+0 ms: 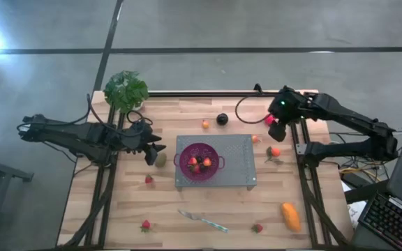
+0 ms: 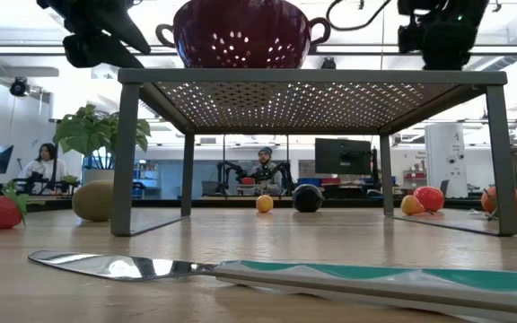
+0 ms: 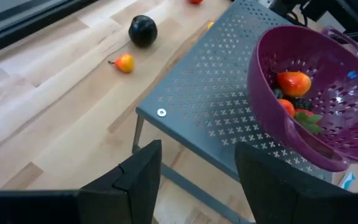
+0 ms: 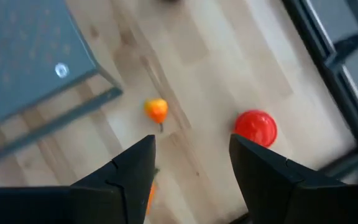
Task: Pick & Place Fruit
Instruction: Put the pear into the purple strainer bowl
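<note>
On the table's near edge lie a strawberry (image 1: 145,225) and oblong orange fruit (image 1: 291,217); farther, the purple colander (image 1: 201,160) holds fruit on the grey rack (image 1: 237,162). Left tool (image 1: 154,152) and right tool (image 1: 277,130) hover part-open, empty.

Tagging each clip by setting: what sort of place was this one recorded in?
Most likely a shared robotics lab or open workshop. Beyond the light wooden table the low view shows a seated person at another dark robot arm rig, a black monitor, and more people at desks under ceiling strip lights.
</note>
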You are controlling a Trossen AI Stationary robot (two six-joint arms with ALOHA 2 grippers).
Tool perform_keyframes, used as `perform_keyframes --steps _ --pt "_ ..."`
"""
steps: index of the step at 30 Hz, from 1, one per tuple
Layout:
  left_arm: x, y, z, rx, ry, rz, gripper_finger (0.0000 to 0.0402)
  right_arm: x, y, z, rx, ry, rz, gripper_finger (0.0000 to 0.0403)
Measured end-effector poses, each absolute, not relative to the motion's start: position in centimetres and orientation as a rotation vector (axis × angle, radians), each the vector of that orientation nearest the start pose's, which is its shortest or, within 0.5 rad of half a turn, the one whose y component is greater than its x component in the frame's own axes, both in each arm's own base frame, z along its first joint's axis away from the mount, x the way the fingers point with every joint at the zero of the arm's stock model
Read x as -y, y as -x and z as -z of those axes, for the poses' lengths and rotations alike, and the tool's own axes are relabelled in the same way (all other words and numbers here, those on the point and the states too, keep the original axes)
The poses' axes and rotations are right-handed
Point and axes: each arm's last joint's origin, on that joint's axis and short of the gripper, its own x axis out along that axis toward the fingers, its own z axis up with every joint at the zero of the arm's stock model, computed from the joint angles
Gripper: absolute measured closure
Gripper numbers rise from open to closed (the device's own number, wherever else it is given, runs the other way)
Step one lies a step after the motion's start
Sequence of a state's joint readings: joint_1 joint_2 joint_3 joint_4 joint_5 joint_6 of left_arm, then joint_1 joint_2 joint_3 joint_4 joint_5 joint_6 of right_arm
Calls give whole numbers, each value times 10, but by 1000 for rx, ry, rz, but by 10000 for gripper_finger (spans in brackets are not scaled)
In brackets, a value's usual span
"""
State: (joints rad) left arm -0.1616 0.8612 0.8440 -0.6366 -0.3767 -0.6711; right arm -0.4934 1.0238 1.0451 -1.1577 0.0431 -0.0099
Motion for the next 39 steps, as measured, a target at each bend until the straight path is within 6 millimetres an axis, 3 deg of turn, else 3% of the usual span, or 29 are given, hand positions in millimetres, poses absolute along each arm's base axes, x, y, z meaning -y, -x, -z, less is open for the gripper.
perform_keyframes --steps 11,24,30,39 --pt "17 -169 -302 -541 474 -389 193 96 -175 -266 -1238 -94 339 245" --pt "17 -169 -302 -547 447 -379 193 96 -175 -208 -1203 -30 314 286" --pt "17 -169 -302 -548 444 -379 193 96 -177 -191 -1230 -23 292 285" --pt "17 -169 -302 -549 439 -377 193 101 -188 -175 -1288 -77 229 238"
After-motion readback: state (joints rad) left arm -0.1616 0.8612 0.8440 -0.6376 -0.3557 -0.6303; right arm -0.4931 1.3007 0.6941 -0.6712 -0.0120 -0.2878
